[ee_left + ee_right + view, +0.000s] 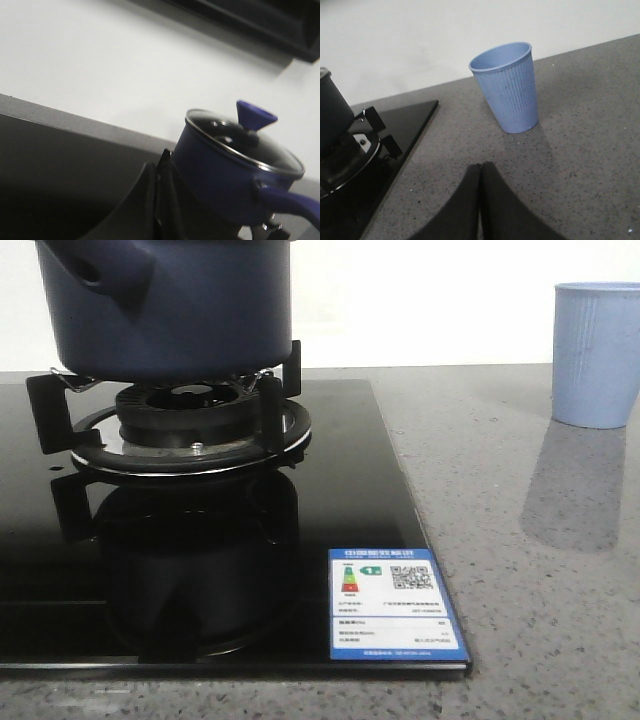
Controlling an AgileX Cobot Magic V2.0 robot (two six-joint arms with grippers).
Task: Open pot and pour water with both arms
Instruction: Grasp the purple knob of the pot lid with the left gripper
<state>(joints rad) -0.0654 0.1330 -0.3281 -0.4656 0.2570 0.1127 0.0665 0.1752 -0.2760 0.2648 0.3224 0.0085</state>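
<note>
Blue sticker (pixel 396 606) lying on near right corner of black stove (pixel 200 570). Pot (pixel 165 305) sitting on burner (pixel 190 425), lid (pixel 245 142) on. Cup (pixel 598 353) standing far right on tabletop (pixel 540 570). Left fingers (pixel 159 200) pressing together, empty. Right fingers (pixel 480 202) pressing together, empty.

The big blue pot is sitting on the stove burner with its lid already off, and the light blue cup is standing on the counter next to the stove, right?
Not quite. The lid is on the pot; the left wrist view shows it, with its blue knob on top. The rest holds: the pot sits on the burner, and the cup stands upright on the counter beside the stove.
</note>
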